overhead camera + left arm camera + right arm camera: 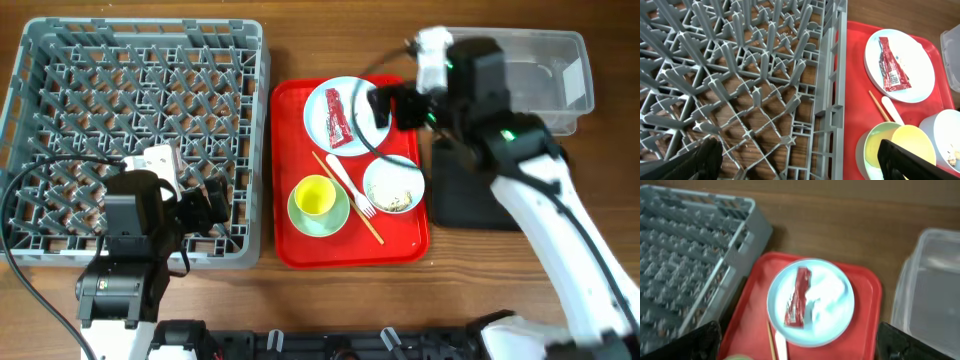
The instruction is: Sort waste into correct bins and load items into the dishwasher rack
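Note:
A red tray (400,240) holds a white plate (368,135) with a red wrapper (338,117), a yellow cup (316,195) on a green saucer (340,220), a white bowl (393,186) with food scraps, a white fork (349,185) and a wooden chopstick (352,205). The grey dishwasher rack (135,140) is at the left. My left gripper (205,205) is open and empty over the rack's front right corner. My right gripper (392,106) is open and empty above the plate's right edge. The right wrist view shows the plate (830,305) and wrapper (797,297) below.
A clear plastic bin (545,75) stands at the back right. A black bin (470,190) lies to the right of the tray. Bare wooden table lies between rack and tray and along the front.

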